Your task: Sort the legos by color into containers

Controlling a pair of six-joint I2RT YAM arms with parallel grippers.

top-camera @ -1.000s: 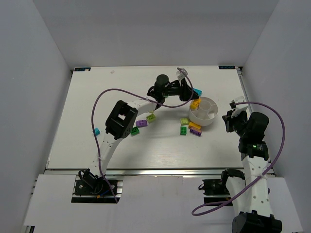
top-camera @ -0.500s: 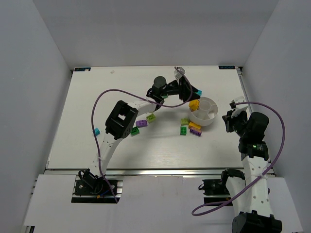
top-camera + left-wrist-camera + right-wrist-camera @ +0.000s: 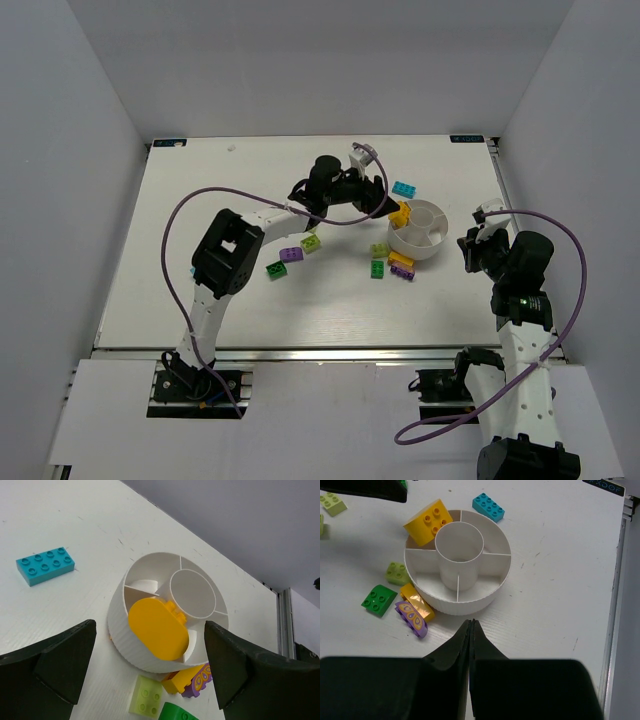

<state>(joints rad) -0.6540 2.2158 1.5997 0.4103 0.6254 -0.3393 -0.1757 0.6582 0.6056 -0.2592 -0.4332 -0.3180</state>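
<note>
The white bowl (image 3: 432,245) stands right of centre, split into wedge compartments (image 3: 485,545) around a round middle cup. A large yellow brick (image 3: 159,628) lies tilted in its left compartment, leaning over the rim. My left gripper (image 3: 150,645) hovers wide open just left of it and holds nothing. A cyan brick (image 3: 404,188) lies behind the bowl. In front of it lie a lime brick (image 3: 397,572), a green brick (image 3: 379,600), an orange brick (image 3: 416,604) and a purple one (image 3: 411,618). My right gripper (image 3: 471,622) is shut and empty, right of the bowl.
Left of the bowl, under the left arm, lie a purple brick (image 3: 291,254), a lime brick (image 3: 311,243) and a green brick (image 3: 277,270). The table's right edge rail (image 3: 620,580) runs close beside the right arm.
The left gripper opened and let go of the yellow brick, which now rests in the bowl's left compartment. The left arm drew back a little to the left. The right arm stayed still.
</note>
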